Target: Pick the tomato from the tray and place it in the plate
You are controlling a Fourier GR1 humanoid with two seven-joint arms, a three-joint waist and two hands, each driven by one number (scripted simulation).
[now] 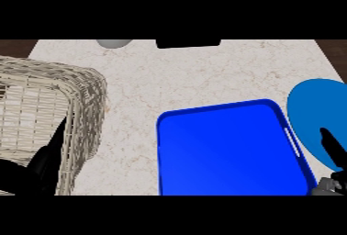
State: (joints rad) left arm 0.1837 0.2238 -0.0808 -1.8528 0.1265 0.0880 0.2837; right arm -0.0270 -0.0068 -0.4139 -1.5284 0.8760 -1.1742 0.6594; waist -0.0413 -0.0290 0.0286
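Wicker and glossy blue: 2 hands, no tomato in sight.
The left hand (42, 164), fingers straight and spread, rests against the woven basket (47, 98); the slick, rimmed tray (227, 149) at centre shows bare; the right hand (331, 148), mostly cut off over the smooth round plate (315, 103), cannot be read as spread or closed. A tomato, likely light, soft and slippery, wants cupping round its middle.

tray (230, 151): glossy blue plastic | basket (61, 96): rough woven wicker | counter (176, 78): smooth speckled stone

Pale marbled counter (169, 73), dark floor (15, 45)
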